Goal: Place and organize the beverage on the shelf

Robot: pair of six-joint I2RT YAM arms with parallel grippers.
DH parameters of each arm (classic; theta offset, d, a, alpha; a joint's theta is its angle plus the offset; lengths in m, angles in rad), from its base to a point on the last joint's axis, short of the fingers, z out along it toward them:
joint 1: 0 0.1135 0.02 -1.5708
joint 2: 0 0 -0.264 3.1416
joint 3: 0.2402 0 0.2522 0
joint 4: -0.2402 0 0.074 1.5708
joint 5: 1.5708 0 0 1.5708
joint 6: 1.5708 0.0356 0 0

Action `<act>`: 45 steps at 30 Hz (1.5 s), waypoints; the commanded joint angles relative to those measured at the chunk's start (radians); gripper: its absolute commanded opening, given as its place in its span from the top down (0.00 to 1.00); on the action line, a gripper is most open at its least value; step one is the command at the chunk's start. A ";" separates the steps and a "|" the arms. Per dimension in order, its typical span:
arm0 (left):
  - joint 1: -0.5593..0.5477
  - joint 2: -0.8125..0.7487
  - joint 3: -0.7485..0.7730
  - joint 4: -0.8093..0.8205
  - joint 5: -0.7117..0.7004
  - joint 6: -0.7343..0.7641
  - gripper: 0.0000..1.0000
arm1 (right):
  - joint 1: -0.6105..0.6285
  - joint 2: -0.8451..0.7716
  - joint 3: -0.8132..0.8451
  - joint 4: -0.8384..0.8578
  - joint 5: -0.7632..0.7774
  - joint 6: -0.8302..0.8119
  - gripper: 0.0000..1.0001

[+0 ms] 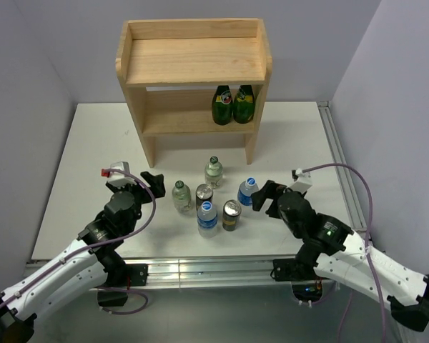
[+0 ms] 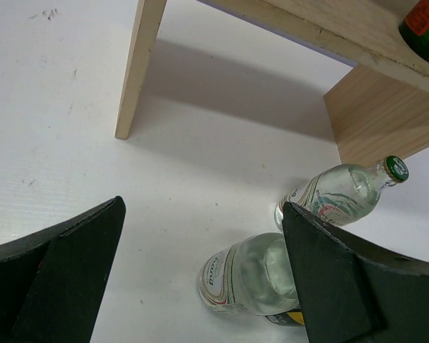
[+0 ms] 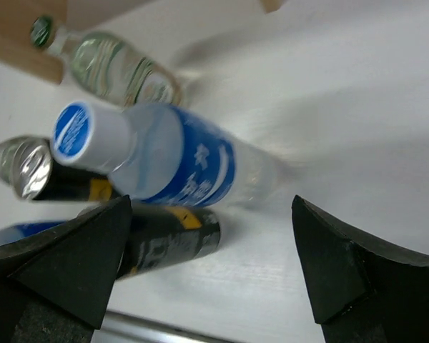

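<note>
The wooden shelf (image 1: 193, 64) stands at the back. Six drinks stand on the table in front of it: two clear green-capped glass bottles (image 1: 213, 171) (image 1: 181, 196), two dark cans (image 1: 204, 194) (image 1: 232, 214), and two blue-labelled water bottles (image 1: 249, 191) (image 1: 207, 218). My left gripper (image 1: 153, 180) is open and empty, left of the group. In its wrist view (image 2: 200, 286) the nearer glass bottle (image 2: 250, 275) lies between the jaws. My right gripper (image 1: 262, 199) is open and empty, just right of a water bottle (image 3: 179, 161) and a can (image 3: 164, 239).
Two dark green bottles (image 1: 223, 105) (image 1: 244, 104) stand at the right of the shelf's lower tier; one shows in the left wrist view (image 2: 425, 21). The shelf's left leg (image 2: 139, 68) stands beyond the left gripper. A metal rail (image 1: 200, 268) runs along the table's near edge.
</note>
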 commanded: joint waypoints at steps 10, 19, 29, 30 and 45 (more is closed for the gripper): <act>-0.006 0.009 -0.025 0.071 -0.013 -0.007 0.02 | 0.261 0.215 -0.037 0.190 0.226 0.107 0.00; -0.008 0.006 -0.031 0.076 0.001 -0.002 0.02 | 0.258 0.306 -0.059 0.253 0.328 0.111 0.00; -0.008 0.022 -0.037 0.099 0.006 -0.002 0.03 | 0.258 0.273 -0.071 0.221 0.352 0.134 0.00; -0.008 0.028 -0.036 0.101 0.006 -0.002 0.03 | 0.256 0.272 -0.071 0.215 0.346 0.137 0.00; -0.008 0.045 -0.034 0.116 -0.008 0.001 0.03 | 0.279 0.229 -0.102 0.337 0.231 0.047 0.00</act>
